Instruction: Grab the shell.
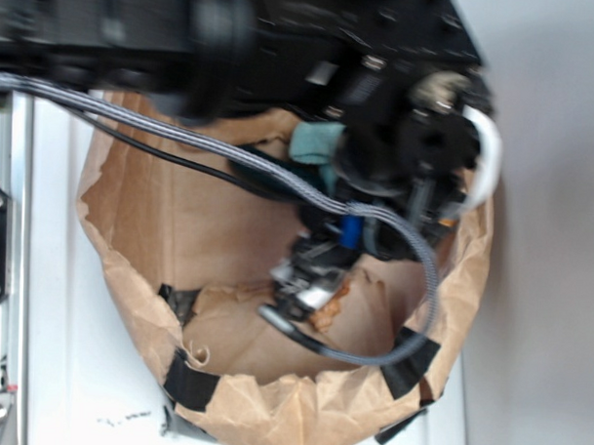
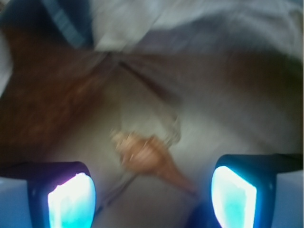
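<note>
The shell (image 2: 145, 154) is orange-tan with a bulbous ribbed body, and its thin point runs toward the lower right. It lies on the brown paper floor, blurred, just ahead of my gripper (image 2: 152, 199) and between the lines of its two fingers. The gripper is open, with the left pad (image 2: 71, 202) and right pad (image 2: 233, 197) wide apart and nothing between them. In the exterior view my gripper (image 1: 302, 293) reaches down inside the paper bag (image 1: 141, 217). The arm hides most of the shell there.
The bag's crumpled walls stand all around the gripper, patched with black tape (image 1: 189, 380) at the rim. A teal cloth (image 1: 314, 143) lies at the bag's far side under the arm. A grey braided cable (image 1: 279, 173) crosses the opening.
</note>
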`<state>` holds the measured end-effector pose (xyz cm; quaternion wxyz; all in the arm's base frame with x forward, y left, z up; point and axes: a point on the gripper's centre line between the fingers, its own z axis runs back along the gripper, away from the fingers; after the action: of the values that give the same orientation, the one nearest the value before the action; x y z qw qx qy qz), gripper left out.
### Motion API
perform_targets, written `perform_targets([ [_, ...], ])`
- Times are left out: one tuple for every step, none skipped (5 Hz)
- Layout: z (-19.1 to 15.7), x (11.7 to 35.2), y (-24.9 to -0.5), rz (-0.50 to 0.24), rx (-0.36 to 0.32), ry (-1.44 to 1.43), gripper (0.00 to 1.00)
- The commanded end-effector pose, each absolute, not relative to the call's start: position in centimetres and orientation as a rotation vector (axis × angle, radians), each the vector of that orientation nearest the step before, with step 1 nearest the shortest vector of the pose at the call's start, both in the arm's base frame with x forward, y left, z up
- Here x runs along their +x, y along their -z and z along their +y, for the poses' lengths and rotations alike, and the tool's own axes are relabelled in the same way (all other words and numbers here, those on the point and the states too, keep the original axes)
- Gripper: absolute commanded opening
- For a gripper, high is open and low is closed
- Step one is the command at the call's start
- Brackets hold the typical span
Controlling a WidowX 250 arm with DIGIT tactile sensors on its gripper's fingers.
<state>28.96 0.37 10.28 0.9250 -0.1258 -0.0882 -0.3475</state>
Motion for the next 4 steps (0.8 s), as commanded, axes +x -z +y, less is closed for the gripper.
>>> perform_targets([
  [-0.4,26.1,-9.0,-0.364,-0.142,0.804,1.0],
  [-1.7,26.8,-7.5,-0.352,-0.099,0.793,1.0],
  [-3.0,27.9,-6.4,-0.321,-0.059,0.764,1.0],
  [-4.3,28.6,-5.7,-0.295,-0.038,0.756,1.0],
])
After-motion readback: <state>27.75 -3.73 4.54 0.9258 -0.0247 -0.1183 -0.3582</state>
